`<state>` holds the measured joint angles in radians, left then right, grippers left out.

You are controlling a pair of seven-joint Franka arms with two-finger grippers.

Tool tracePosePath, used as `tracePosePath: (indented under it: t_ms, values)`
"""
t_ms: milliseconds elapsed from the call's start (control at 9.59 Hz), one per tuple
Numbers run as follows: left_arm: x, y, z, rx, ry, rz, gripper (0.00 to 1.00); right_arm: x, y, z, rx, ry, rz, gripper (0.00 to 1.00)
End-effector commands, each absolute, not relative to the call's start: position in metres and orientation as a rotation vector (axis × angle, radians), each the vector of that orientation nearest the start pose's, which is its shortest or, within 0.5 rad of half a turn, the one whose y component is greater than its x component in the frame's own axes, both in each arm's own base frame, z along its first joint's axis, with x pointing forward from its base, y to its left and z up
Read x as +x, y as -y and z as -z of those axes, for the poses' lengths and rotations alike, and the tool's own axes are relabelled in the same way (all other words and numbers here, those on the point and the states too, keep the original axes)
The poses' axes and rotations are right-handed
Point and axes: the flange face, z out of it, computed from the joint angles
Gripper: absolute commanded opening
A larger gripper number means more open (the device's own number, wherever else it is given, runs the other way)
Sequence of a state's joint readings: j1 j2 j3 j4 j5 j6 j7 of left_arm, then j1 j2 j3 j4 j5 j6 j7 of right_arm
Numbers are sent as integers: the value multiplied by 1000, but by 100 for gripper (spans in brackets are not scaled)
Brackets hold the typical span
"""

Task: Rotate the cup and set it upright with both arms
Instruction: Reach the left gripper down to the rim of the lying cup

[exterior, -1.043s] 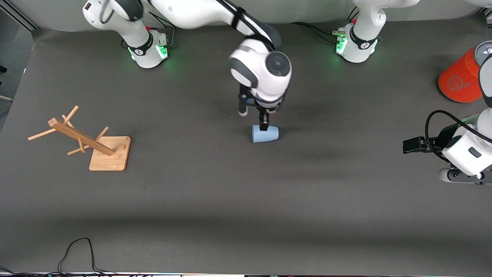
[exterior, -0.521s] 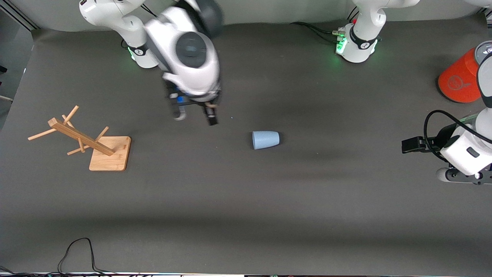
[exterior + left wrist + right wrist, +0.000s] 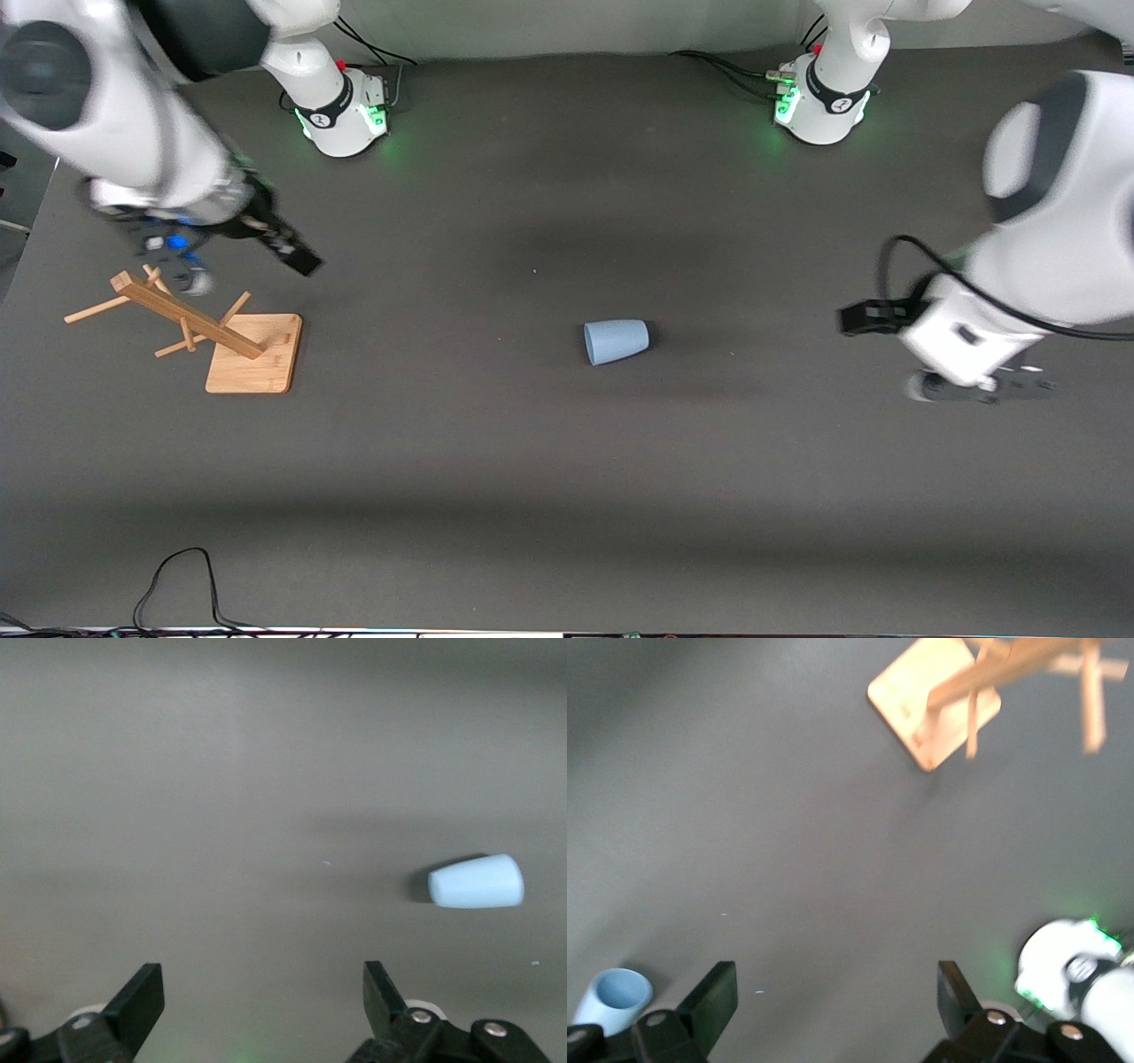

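The pale-blue cup (image 3: 616, 341) lies on its side in the middle of the dark mat, with its wide mouth toward the right arm's end of the table. It shows in the left wrist view (image 3: 477, 881) and, mouth on, in the right wrist view (image 3: 616, 997). My right gripper (image 3: 248, 266) is open and empty over the mat beside the wooden rack, well away from the cup; it also shows in the right wrist view (image 3: 834, 997). My left gripper (image 3: 974, 388) is open and empty over the left arm's end of the table; it also shows in the left wrist view (image 3: 257, 997).
A wooden peg rack (image 3: 190, 319) on a square base stands at the right arm's end of the table, and shows in the right wrist view (image 3: 983, 691). A black cable (image 3: 177, 576) loops at the table edge nearest the camera. The arm bases (image 3: 341, 111) glow green.
My right gripper left the cup and swung away to the rack. The cup rolled a little nearer the camera. My left arm moved in toward the cup.
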<state>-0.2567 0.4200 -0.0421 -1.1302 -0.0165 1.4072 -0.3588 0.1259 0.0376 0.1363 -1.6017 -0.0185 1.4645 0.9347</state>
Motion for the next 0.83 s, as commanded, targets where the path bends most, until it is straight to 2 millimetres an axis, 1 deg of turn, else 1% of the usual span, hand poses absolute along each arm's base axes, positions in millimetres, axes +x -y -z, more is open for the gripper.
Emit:
tracePosePath:
  t_ms: [0,104,209,313,417,521,730]
  values:
    - [600,267,-565,-3074,198,-205,100,529,-85,-590,-3130,-718,-239,100]
    - [583,308,-558,-3058,241,-199,100,531,-53,-592,-3140,-612,-240,100]
    - [566,357,-541,-3035,311,-178,100,534,-29,-594,-3143,-515,-232,100]
    - [549,403,-522,-3011,352,-122,100,535,-12,-597,-3147,-417,-220,100]
    - [531,443,-499,-2981,368,-83,100,536,-3,-600,-3151,-326,-193,100]
    - [516,476,-478,-2980,356,-60,100,537,1,-604,-3155,-217,-158,100]
    - [483,532,-427,-2972,297,-59,100,542,10,-611,-3156,2,-66,100]
